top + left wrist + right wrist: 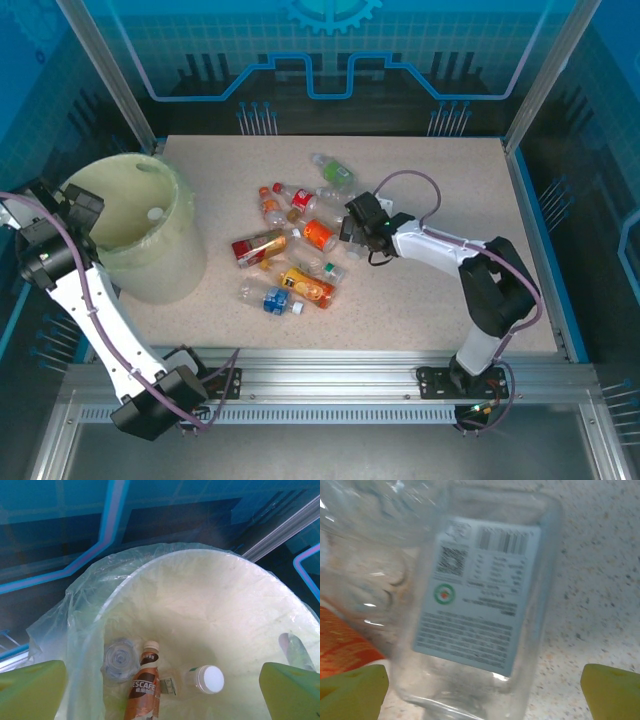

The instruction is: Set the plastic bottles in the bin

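The pale cream bin (165, 265), lined with a clear bag, stands at the table's left. My left gripper (75, 210) hangs open over its near rim. Looking down into the bin (210, 595), I see a brown-labelled bottle (144, 685), a white-capped bottle (205, 679) and a clear bottle (119, 659) on its floor. Several plastic bottles lie in a cluster mid-table, among them a red-labelled one (258, 247), an orange one (308, 287) and a green one (335, 172). My right gripper (350, 225) is low at the cluster's right side, open, its yellow-green fingertips (352, 692) straddling a clear bottle with a pale blue label (480, 590).
An orange-red labelled bottle (340, 645) lies against the clear one's left side. Bare speckled tabletop (450, 190) stretches right of the cluster. Metal frame posts and blue panels enclose the table on three sides.
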Available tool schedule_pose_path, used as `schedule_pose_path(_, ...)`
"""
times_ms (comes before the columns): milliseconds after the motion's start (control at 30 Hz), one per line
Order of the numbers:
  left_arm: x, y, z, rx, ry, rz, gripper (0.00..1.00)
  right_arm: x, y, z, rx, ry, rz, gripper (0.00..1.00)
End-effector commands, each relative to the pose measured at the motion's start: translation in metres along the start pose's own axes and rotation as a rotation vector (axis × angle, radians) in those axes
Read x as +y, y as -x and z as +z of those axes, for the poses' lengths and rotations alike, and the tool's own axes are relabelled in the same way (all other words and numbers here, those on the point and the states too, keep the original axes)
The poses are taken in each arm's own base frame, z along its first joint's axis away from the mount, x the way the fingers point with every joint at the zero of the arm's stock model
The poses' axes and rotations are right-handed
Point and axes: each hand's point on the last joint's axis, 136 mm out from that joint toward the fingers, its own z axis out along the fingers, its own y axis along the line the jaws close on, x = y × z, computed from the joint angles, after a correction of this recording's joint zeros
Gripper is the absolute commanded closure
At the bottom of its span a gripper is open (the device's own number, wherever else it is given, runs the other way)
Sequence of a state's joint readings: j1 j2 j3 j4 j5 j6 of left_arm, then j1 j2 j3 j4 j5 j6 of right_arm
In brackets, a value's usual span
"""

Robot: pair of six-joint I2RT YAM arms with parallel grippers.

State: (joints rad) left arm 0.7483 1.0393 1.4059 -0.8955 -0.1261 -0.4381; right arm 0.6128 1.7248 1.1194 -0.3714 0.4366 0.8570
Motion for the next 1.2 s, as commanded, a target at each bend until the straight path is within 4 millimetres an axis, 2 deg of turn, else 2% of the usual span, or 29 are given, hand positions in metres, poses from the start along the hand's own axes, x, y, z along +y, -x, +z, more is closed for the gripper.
schedule_pose_path(0, 0.006, 0.001, -0.006, -0.007, 0.022, 0.015, 0.01, -0.022, -0.009, 0.005, 0.020, -0.118, -0.015, 0.00)
schedule_pose_path(133, 0.007, -0.002, -0.009, -0.005, 0.020, 0.013, 0.01, -0.038, -0.023, 0.004, 0.055, -0.148, -0.037, 0.00)
schedule_pose_path(267, -0.001, 0.006, -0.024, -0.023, -0.012, 0.016, 0.01, -0.061, -0.038, -0.004, 0.089, -0.167, -0.048, 0.00)
schedule_pose_path(433, -0.027, 0.003, -0.038, 0.021, -0.149, 0.002, 0.01, -0.088, -0.054, -0.023, 0.109, -0.189, -0.061, 0.00)
schedule_pose_path(567, -0.057, -0.012, -0.041, 0.107, -0.296, 0.002, 0.01, -0.106, -0.067, -0.037, 0.124, -0.187, -0.086, 0.00)
schedule_pose_path(667, -0.070, -0.017, -0.042, 0.119, -0.326, 0.022, 0.01, -0.092, -0.067, -0.046, 0.122, -0.071, -0.149, 0.00)
schedule_pose_path(867, -0.086, -0.019, -0.054, 0.103, -0.389, 0.038, 0.01, -0.065, -0.040, -0.069, 0.053, 0.045, -0.155, 0.00)
schedule_pose_path(967, -0.092, -0.021, -0.058, 0.107, -0.423, 0.046, 0.01, -0.048, -0.039, -0.065, 0.061, 0.108, -0.175, 0.00)
schedule_pose_path(1033, -0.098, -0.023, -0.061, 0.116, -0.455, 0.051, 0.01, -0.039, -0.043, -0.055, 0.088, 0.129, -0.201, 0.00)
schedule_pose_path(1100, -0.103, -0.025, -0.062, 0.126, -0.486, 0.051, 0.01, -0.042, -0.050, -0.045, 0.121, 0.102, -0.214, 0.00)
schedule_pose_path(1133, -0.106, -0.026, -0.062, 0.133, -0.496, 0.051, 0.01, -0.036, -0.043, -0.044, 0.114, 0.102, -0.213, 0.00)
schedule_pose_path(1167, -0.107, -0.026, -0.062, 0.136, -0.504, 0.050, 0.01, -0.036, -0.045, -0.039, 0.123, 0.086, -0.212, 0.00)
